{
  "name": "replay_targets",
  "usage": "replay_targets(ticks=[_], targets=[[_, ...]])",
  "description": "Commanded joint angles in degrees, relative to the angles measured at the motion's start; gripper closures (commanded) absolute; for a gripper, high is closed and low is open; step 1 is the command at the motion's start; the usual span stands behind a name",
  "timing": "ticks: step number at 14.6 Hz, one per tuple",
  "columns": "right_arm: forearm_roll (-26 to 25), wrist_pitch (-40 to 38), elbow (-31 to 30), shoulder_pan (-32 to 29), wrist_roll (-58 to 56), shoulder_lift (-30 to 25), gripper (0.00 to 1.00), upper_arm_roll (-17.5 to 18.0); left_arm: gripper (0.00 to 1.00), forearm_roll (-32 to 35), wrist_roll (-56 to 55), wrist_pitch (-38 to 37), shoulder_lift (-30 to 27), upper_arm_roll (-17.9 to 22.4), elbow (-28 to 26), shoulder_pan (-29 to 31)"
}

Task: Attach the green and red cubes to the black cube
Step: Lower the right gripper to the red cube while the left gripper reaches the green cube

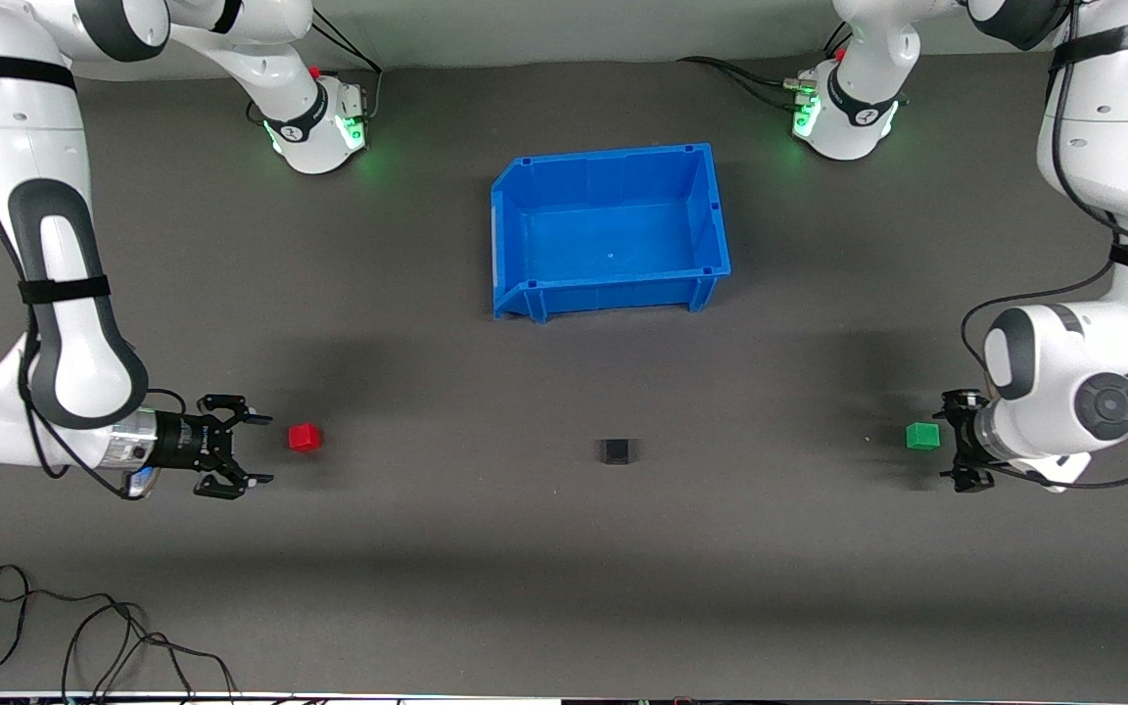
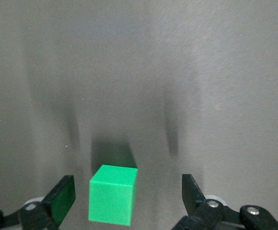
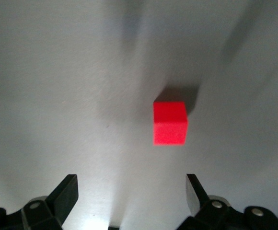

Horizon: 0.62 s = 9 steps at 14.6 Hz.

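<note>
cubes: green cube (image 1: 922, 436), red cube (image 1: 305, 437), matte black cube (image 1: 615, 450).

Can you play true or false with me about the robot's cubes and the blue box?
1. The blue bin has cubes in it. False: nothing lies inside.
2. The left tool is open, with the green cube below its fingers, not gripped. True.
3. The right tool holds the red cube. False: it is open, and the cube sits apart on the mat.
4. The black cube lies between the red and green cubes. True.
5. The cubes are already joined. False: all three lie apart.
</note>
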Motion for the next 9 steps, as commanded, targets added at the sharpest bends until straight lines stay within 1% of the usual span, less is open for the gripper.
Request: replay_targets(ticks=[1, 5, 9], targets=[[3.5, 1.4, -1.7, -0.6, -5.0, 1.6, 0.01, 0.0, 0.01, 0.7, -1.0, 0.6, -3.2, 0.3, -3.9, -0.8], [5.2, 4.5, -4.6, -0.6, -5.5, 1.7, 0.01, 0.0, 0.01, 0.8, -1.0, -0.6, -3.9, 0.3, -4.3, -0.8], [5.7, 4.8, -4.7, -0.6, -5.5, 2.8, 0.01, 0.0, 0.04, 0.8, -0.7, 0.7, -3.4, 0.2, -5.4, -1.0]])
